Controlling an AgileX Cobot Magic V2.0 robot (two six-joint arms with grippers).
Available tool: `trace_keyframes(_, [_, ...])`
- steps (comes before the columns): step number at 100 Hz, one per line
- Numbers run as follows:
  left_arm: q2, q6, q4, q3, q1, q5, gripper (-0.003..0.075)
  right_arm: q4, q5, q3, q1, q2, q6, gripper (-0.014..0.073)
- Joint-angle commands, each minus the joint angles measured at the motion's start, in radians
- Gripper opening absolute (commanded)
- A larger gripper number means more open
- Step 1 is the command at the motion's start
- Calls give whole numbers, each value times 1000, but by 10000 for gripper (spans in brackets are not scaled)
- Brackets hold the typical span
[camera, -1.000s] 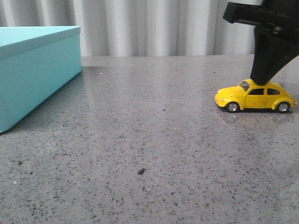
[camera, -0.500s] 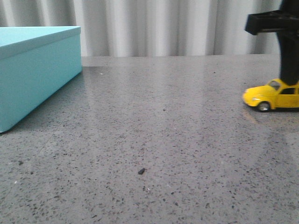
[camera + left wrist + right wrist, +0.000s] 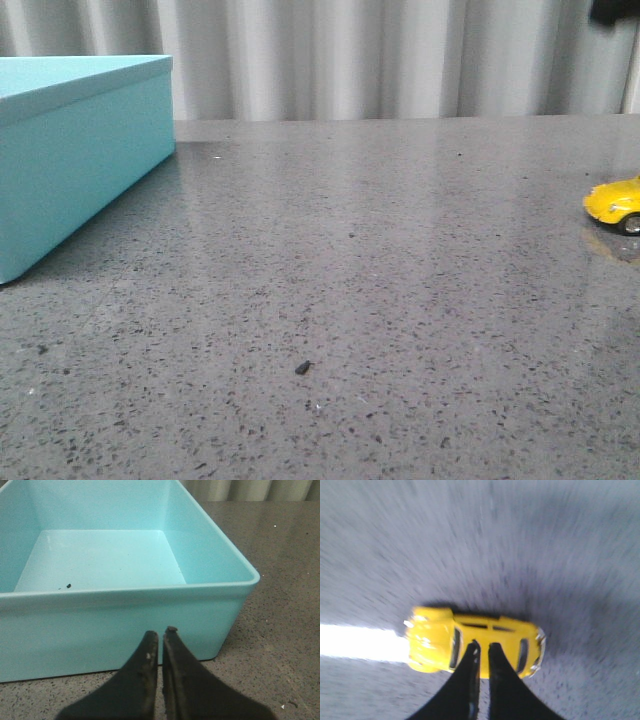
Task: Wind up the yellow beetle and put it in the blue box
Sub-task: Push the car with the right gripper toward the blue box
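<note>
The yellow beetle [image 3: 615,203] stands on the grey table at the far right edge of the front view; only its nose shows there. In the right wrist view the whole beetle [image 3: 432,637] shows from above, blurred. My right gripper [image 3: 484,645] is shut, its tips clear above the car's roof, not around it. In the front view only a black bit of the right arm [image 3: 612,12] shows. The blue box [image 3: 80,170] stands at the far left. Its open inside shows in the left wrist view [image 3: 125,615]. My left gripper [image 3: 161,632] is shut and empty just outside its near wall.
A small dark speck [image 3: 302,367] lies on the speckled table [image 3: 350,250] near the front middle. A pale curtain [image 3: 350,55] hangs behind the table. A tiny dark crumb [image 3: 67,586] lies on the box's floor.
The beetle has slid to the right across the table with my right gripper on its roof, and is now mostly past the front view's right edge. The box has not moved.
</note>
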Motion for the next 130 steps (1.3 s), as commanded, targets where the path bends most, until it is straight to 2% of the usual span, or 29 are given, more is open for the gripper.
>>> trace_keyframes(1, [18,-3,-11,-25,-9,-69,-21,2,-40,-115,34,-134,-4,-41])
trace_keyframes(14, [18,-3,-11,-23,-9,-69,-21,2,-66,-214,107,-289,-4,-41])
trace_keyframes(27, [18,-3,-11,-23,-9,-69,-21,2,-167,-208,161,-458,-6,-41])
trace_keyframes(56, [18,-3,-28,-23,-9,-66,-21,-7,-356,22,171,-778,-84,-41])
trace_keyframes(79, [20,-1,-28,-36,-9,-86,-21,-7,-452,193,171,-905,-93,-41])
trace_keyframes(96, [71,135,-32,-153,-9,-6,-20,-7,-460,207,171,-912,-93,-41])
trace_keyframes(113, [186,324,-45,-348,-11,130,-17,-7,-478,207,171,-912,-93,-41])
trace_keyframes(120, [237,393,-61,-417,-33,137,23,-5,-478,209,171,-912,-93,-41])
trace_keyframes(125, [276,417,-63,-461,-56,137,85,-3,-478,209,171,-912,-93,-41])
trace_keyframes(130, [318,426,-59,-500,-86,138,183,0,-478,213,171,-912,-93,-41])
